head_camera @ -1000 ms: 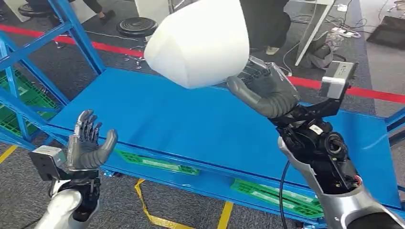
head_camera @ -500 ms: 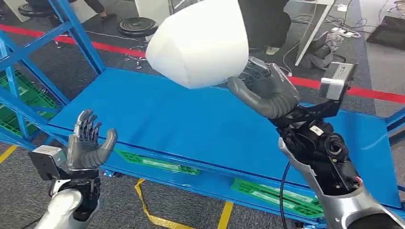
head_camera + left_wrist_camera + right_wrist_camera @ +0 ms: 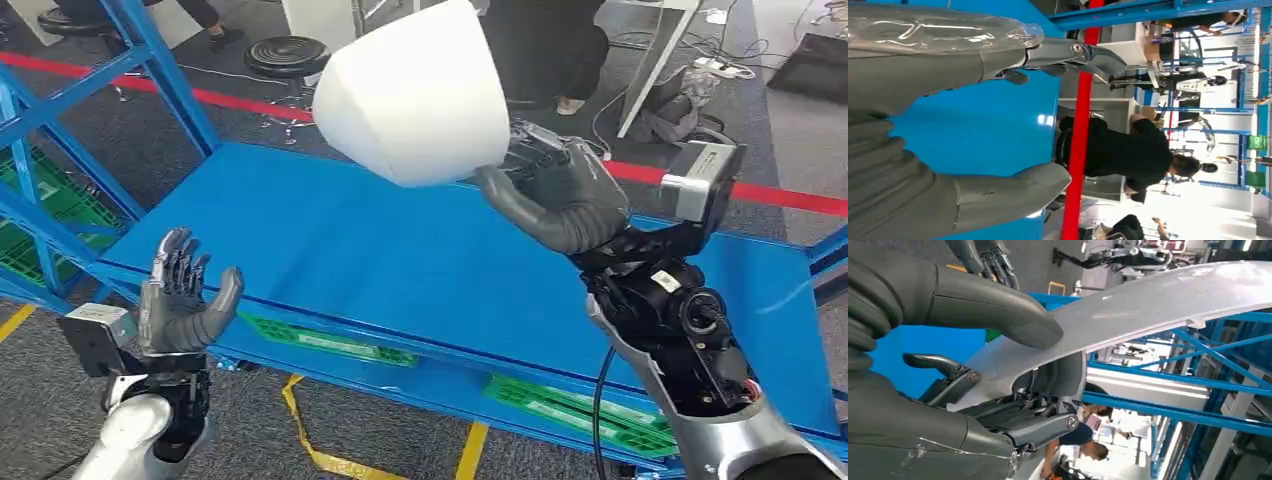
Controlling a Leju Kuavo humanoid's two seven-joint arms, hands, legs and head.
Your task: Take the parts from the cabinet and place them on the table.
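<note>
The right hand (image 3: 560, 190) has its thumb and fingers clamped on the big white rounded plastic shell part (image 3: 415, 90), held up over the far edge of the blue metal shelf surface (image 3: 400, 260). The left hand (image 3: 180, 300) is empty with fingers spread, hovering by the near left corner.

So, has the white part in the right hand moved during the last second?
Yes, slightly. In the head view the white part, held by the right hand, has shifted a little, bringing more of its top edge into view.
</note>
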